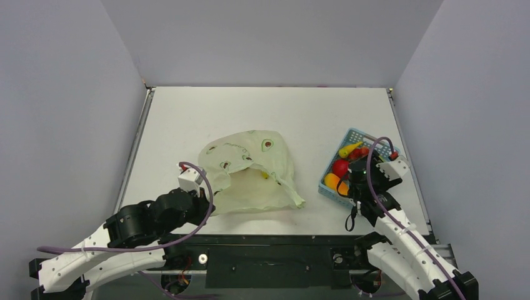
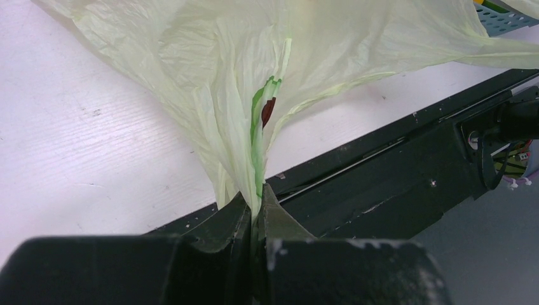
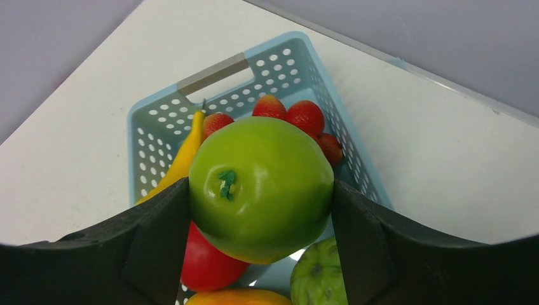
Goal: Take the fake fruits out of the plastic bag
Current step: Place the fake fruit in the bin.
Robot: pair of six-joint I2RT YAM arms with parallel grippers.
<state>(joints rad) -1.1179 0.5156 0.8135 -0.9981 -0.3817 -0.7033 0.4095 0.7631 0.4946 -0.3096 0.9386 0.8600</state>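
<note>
Nearest, at the front edge of the tabletop (image 1: 187, 119), the left jaws were pressed together on a gathered fold of the plastic bag (image 2: 254, 95), apparently to anchor it and pull the film taut so its mouth gaped. Beyond that pinch the bag lay slumped mid-tabletop. A small yellow shape (image 1: 265, 175) showed at its opening, probably a fruit not yet removed. Over to the right, the right jaws were clamped on a green apple (image 3: 260, 187), poised above the blue basket (image 3: 286, 57), likely for dropping it in. Below it sat a banana (image 3: 184, 155), strawberries (image 3: 305, 117), a red fruit (image 3: 210, 264) and another green fruit (image 3: 318, 279), so most of the fake fruits seemed already out.
</note>
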